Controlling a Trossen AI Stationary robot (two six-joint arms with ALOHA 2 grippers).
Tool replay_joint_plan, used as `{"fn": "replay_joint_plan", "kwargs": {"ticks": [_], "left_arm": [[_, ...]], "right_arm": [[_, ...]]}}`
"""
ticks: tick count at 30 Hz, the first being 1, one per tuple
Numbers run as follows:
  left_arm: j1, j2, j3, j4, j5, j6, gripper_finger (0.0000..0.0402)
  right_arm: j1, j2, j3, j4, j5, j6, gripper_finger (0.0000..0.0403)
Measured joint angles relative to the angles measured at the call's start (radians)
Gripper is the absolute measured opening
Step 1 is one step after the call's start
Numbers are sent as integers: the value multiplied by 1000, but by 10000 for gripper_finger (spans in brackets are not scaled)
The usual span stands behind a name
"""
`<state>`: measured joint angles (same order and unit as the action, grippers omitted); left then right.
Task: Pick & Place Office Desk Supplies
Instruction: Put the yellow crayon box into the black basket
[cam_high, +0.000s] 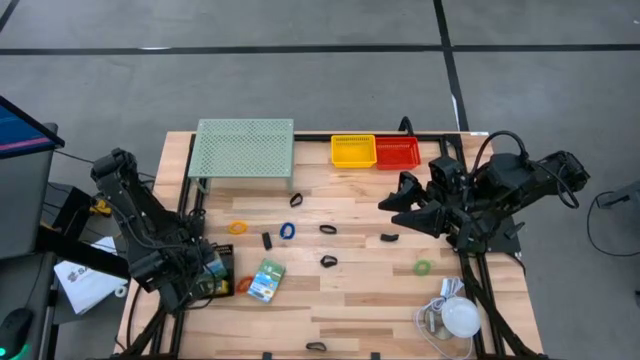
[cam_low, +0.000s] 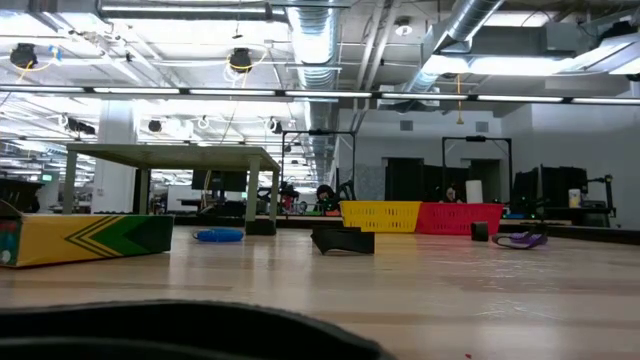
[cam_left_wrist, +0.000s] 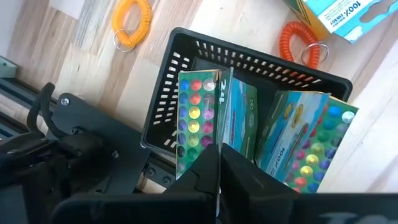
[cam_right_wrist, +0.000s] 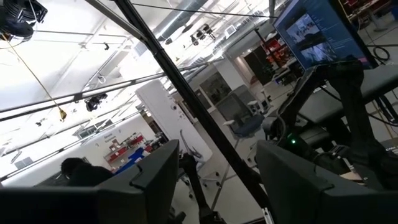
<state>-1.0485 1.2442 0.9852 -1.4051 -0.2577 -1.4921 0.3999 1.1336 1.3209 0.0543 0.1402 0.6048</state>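
green dotted "24" pack (cam_left_wrist: 199, 118) pinched in clenched left gripper (cam_left_wrist: 221, 171) over black basket (cam_left_wrist: 186, 46); right gripper (cam_high: 400, 195) spread, empty

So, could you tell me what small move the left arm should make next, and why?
Probably open the left gripper and let go: its fingers are shut on a card pack that already stands inside the black basket beside a second pack. The right gripper waits open above the table.

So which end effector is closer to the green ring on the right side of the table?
Right. The right end effector hangs open just beyond the green ring, while the left end effector sits shut across the table, at the black basket.
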Motion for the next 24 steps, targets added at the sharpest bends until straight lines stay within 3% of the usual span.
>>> {"fn": "replay_joint_plan", "kwargs": {"ticks": [24], "left_arm": [[0,8,0,81,-1,121,2]], "right_arm": [[0,0,0,2,0,-14,211]]}}
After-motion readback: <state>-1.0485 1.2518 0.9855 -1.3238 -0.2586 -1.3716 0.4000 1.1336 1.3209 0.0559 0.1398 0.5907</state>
